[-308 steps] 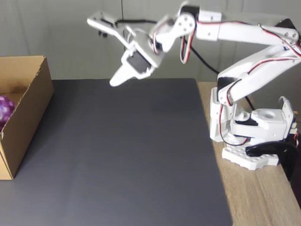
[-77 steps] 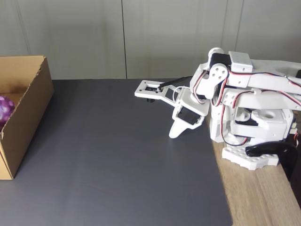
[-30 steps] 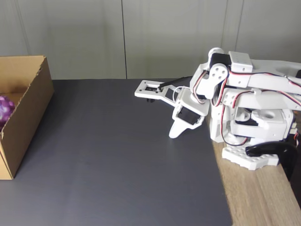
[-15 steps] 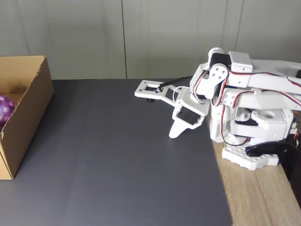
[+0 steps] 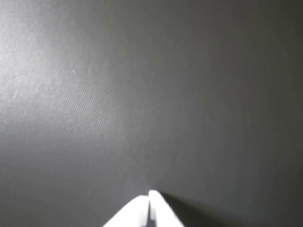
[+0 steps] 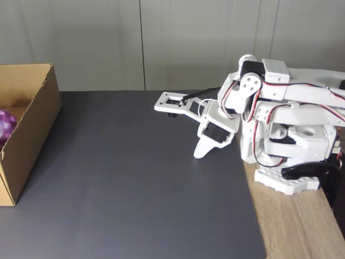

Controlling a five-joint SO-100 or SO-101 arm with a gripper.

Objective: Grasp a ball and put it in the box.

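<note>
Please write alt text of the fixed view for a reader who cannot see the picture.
A white robot arm sits folded at the right edge of a dark grey mat, its claw shut and empty, tip low over the mat. At the far left, a pink and purple ball lies inside an open cardboard box.

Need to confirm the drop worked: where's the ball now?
In the fixed view, the ball sits inside the box at the far left edge, across the dark mat from the arm.
</note>
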